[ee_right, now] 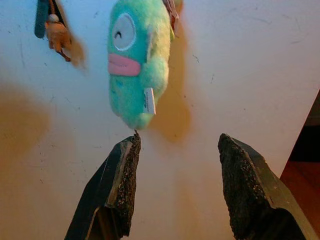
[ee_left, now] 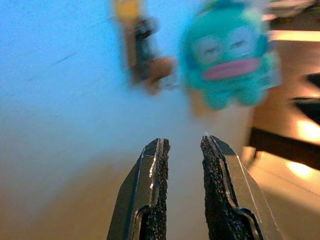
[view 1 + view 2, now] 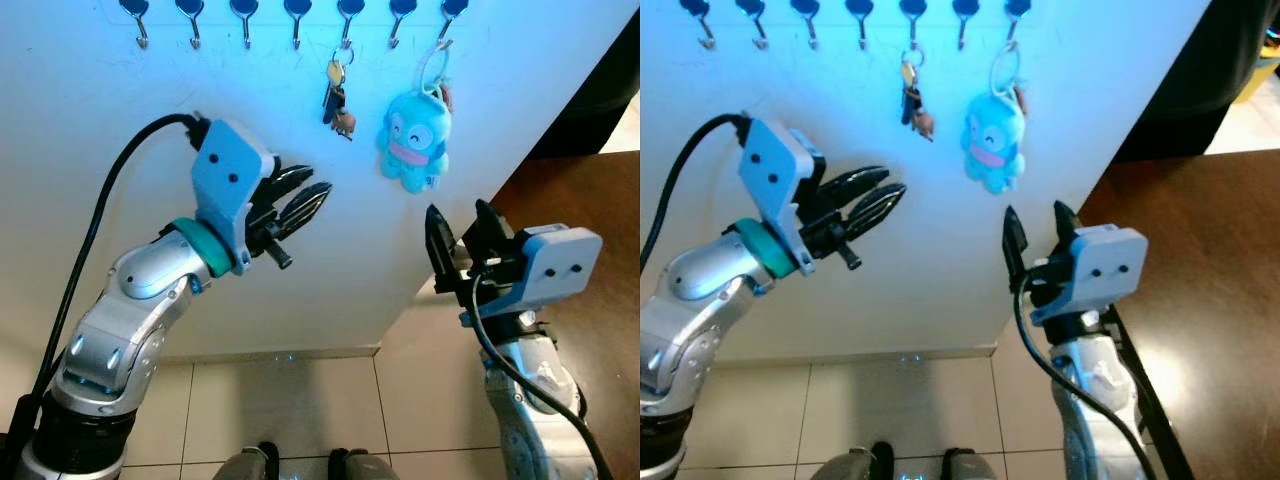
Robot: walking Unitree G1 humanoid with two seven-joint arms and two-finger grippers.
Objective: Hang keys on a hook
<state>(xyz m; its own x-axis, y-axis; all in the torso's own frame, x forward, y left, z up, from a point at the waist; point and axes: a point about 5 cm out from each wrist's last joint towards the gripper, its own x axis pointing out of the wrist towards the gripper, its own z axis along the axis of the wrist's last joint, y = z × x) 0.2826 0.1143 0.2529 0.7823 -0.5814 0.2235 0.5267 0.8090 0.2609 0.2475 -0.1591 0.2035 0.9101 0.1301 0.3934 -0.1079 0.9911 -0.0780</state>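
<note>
- Teal plush keyring (image 3: 410,142) and keys (image 3: 336,98) hang two hooks (image 3: 345,32) apart.
- My left gripper (image 3: 300,195) — jaws narrow, empty — at their eight o'clock.
- My right gripper (image 3: 458,238) — jaws wide, empty — at six o'clock.

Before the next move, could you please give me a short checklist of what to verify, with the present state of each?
1. Keys hang from a hook on the wall: ok.
2. Plush keychain hangs two hooks from the keys: ok.
3. Left gripper holds nothing, fingers slightly apart: ok.
4. Right gripper open, holds nothing: ok.
5. Both grippers apart from the hanging items: ok.
6. Key ring fully seated on its hook: cannot tell.
</note>
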